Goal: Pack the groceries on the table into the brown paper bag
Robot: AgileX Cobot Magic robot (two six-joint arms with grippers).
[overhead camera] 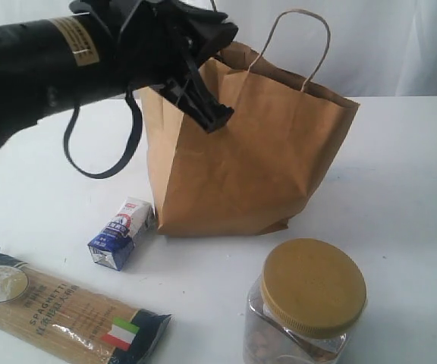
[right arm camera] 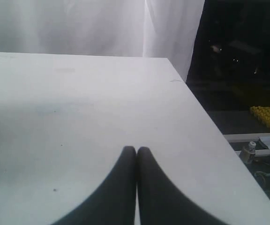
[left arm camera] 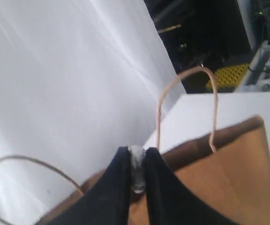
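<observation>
1. Spaghetti pack with Italian flag point(overhead camera: 59, 315) is seen lying flat on the surface point(overhead camera: 400, 189) at the near left, not yet packed.
2. Beyond it, the small white-blue carton point(overhead camera: 121, 233) is laid on its side just beside the bag's left foot.
3. The left hand point(overhead camera: 217, 117) is held at the bag's near-left rim, clamped on a small grey piece point(left arm camera: 138, 171). What that piece is cannot be told.
4. The brown paper bag point(overhead camera: 256, 159) is stood upright and open at mid-surface. The step is judged to be a drop into it. The piece should be centred over the mouth, kept clear of the rim and cord handles point(left arm camera: 159, 117), and lowered inside before release.
5. The clear jar with mustard lid point(overhead camera: 309, 292) is stood at the near right, unpacked.
6. The right hand point(right arm camera: 136, 151) is shown together and empty above bare surface.
</observation>
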